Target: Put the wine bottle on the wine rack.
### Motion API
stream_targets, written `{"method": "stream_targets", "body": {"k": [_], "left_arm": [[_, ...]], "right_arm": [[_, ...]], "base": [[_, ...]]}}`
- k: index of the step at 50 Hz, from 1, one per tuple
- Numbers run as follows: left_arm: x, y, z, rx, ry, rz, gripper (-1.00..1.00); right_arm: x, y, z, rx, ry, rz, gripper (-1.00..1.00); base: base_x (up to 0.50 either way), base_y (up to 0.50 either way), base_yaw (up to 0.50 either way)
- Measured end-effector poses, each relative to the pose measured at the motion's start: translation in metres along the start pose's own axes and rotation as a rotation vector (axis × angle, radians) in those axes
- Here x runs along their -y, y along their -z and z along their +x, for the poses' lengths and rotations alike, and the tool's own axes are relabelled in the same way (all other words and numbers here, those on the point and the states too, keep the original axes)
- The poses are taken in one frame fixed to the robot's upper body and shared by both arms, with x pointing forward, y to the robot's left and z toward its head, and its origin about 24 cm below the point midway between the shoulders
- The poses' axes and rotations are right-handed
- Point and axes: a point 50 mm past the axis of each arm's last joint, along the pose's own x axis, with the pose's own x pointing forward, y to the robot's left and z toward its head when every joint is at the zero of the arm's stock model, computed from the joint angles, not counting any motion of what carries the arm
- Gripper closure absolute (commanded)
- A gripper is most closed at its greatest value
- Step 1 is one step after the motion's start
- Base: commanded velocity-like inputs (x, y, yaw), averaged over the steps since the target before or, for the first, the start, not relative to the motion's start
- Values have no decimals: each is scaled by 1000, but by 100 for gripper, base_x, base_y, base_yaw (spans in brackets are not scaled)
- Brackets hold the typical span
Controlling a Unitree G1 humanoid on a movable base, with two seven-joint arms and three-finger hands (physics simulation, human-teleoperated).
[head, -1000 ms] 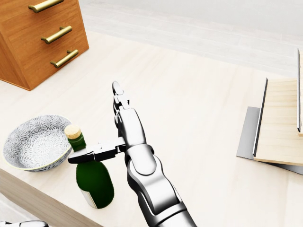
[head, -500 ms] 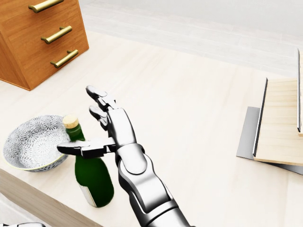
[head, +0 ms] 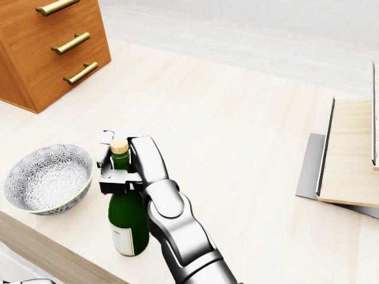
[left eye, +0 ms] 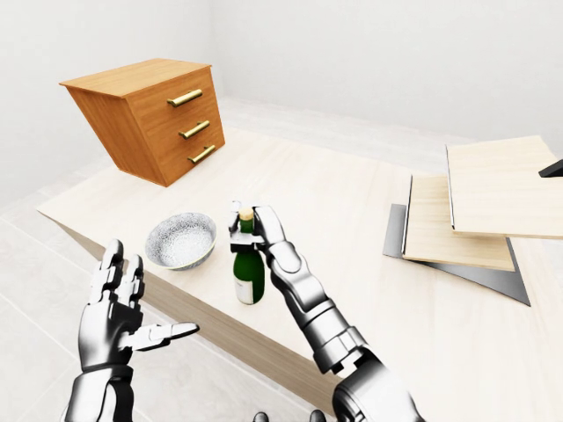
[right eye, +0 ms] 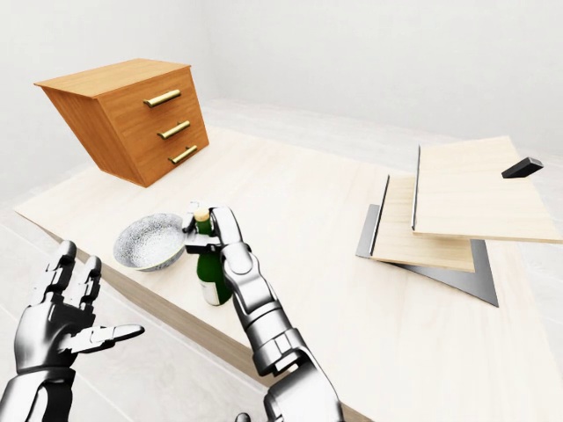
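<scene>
Green glass in a steel grip: in the left-eye view the right robot hand (left eye: 249, 230) has its fingers wrapped round the neck of the wine bottle (left eye: 248, 272), which stands upright at centre frame beside the patterned bowl (left eye: 181, 240). The left robot hand (left eye: 119, 303) hangs lower left, fingers spread, holding nothing.

Head view, and the bottle's base looks planted on the pale tabletop (head: 237, 136), lower left.

Right-eye view: the stacked boards of the wine rack (right eye: 457, 211) sit well apart, right of frame. Grasp made, I'd say; lift, carry and placing all remain.
</scene>
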Motion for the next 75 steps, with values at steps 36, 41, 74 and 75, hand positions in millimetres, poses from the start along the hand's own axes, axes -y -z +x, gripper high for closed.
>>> {"method": "stream_targets", "body": {"k": [36,41,74,75], "left_arm": [[2,3,1,-13,4,-3,-100],[3,2,1,-6,7,1,-100],[6,-1,3,3,14,5,-100],[6,-1,3,6,14,6,-100]], "right_arm": [[19,-33,-14,144,84,-59,100],[24,-53,-18,230,104,-71,100],[86,-149,-41,586,245,-6,100],[89,-151,-42,594,249,1,100]], "base": [[0,0,0],[0,0,0],[0,0,0],[0,0,0]]}}
